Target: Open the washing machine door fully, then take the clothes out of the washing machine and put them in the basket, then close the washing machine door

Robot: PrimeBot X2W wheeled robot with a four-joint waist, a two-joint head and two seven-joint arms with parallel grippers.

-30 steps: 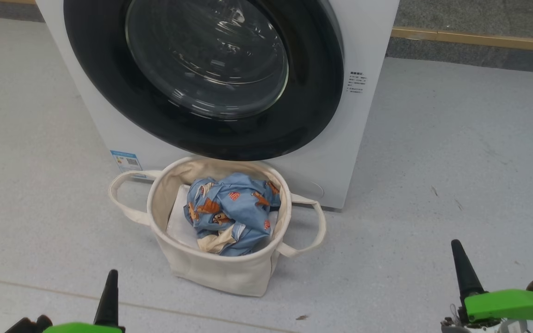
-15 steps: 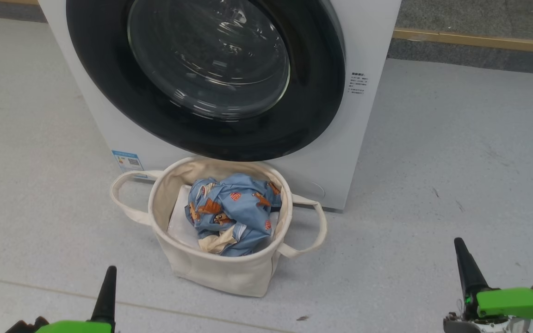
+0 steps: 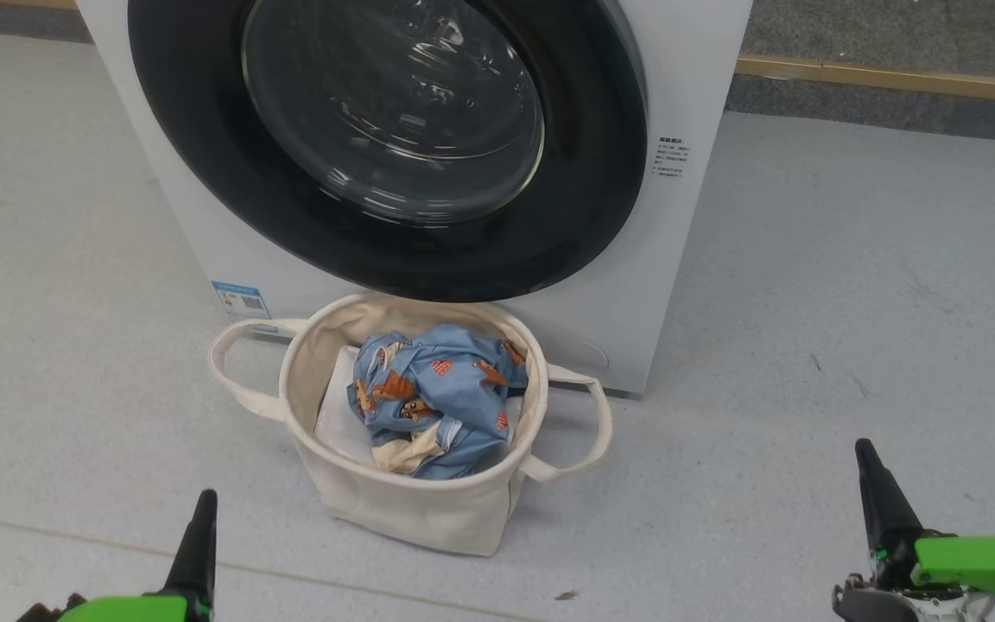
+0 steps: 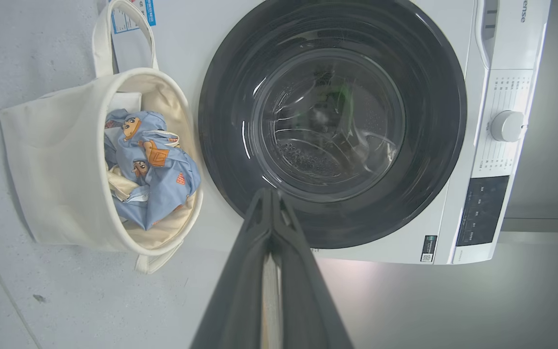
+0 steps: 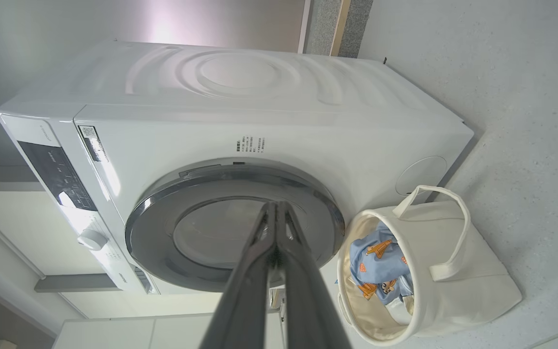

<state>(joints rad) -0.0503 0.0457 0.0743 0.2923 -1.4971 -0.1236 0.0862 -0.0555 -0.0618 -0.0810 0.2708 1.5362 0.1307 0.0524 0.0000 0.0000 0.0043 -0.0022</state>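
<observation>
The washing machine (image 3: 696, 78) stands ahead, and the washing machine door (image 3: 394, 112) lies flat against its front, shut. On the floor just before it sits the basket (image 3: 402, 510), holding the clothes (image 3: 441, 397) on a white sheet. My left gripper (image 3: 201, 510) is low at the left, shut and holding nothing. My right gripper (image 3: 869, 458) is low at the right, also shut on nothing. Both are well short of the basket. The left wrist view has the left gripper (image 4: 270, 194), door (image 4: 332, 126), basket (image 4: 51, 160) and clothes (image 4: 155, 169). The right wrist view has the right gripper (image 5: 276, 206), door (image 5: 196, 242), basket (image 5: 482, 286) and clothes (image 5: 376, 261).
Grey floor spreads to both sides of the machine. A wooden strip (image 3: 895, 78) runs along the back right. A blue sticker (image 3: 238, 302) sits low on the machine's front, a control knob (image 4: 506, 126) on its panel. A small speck (image 3: 563, 594) lies before the basket.
The head view has shifted a little. The right gripper has drifted slightly right and the left slightly up. Door, basket and clothes have not moved.
</observation>
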